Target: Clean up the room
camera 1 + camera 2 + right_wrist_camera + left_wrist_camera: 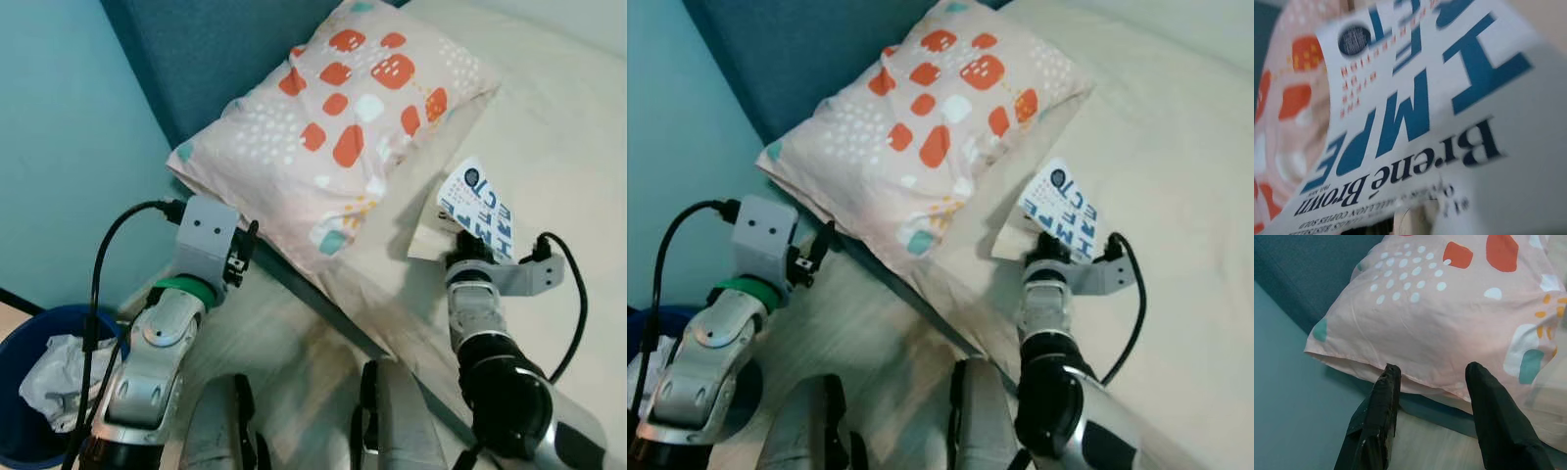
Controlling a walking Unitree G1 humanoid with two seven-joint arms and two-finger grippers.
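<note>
Two grippers: left gripper (1430,382) gapes at pillow (333,127) edge; right gripper (468,247) clamps book (477,208).

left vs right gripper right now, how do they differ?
The left gripper is open and holds nothing; the right gripper is shut on a white book with blue lettering. The left gripper sits at the edge of the patterned pillow; the right gripper is over the cream bed, beside the pillow. Both point toward the bed.
</note>
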